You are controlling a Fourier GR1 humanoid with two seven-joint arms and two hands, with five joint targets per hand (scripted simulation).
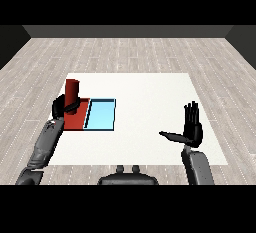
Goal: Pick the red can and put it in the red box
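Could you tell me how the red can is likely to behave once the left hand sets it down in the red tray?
The red can is tall and narrow, so it may tip if released tilted. Being round, it would probably roll if it fell. It looks rigid: the left hand curls round its lower part without denting it. The red tray looks shallow, so offers little support.

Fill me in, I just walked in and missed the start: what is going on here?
The robot's left hand has its fingers curled round a red can and holds it upright over the red tray. Whether the can touches the tray yet cannot be told. The light blue tray lies right beside the red one. The right hand is open and holds nothing, raised over the white table.
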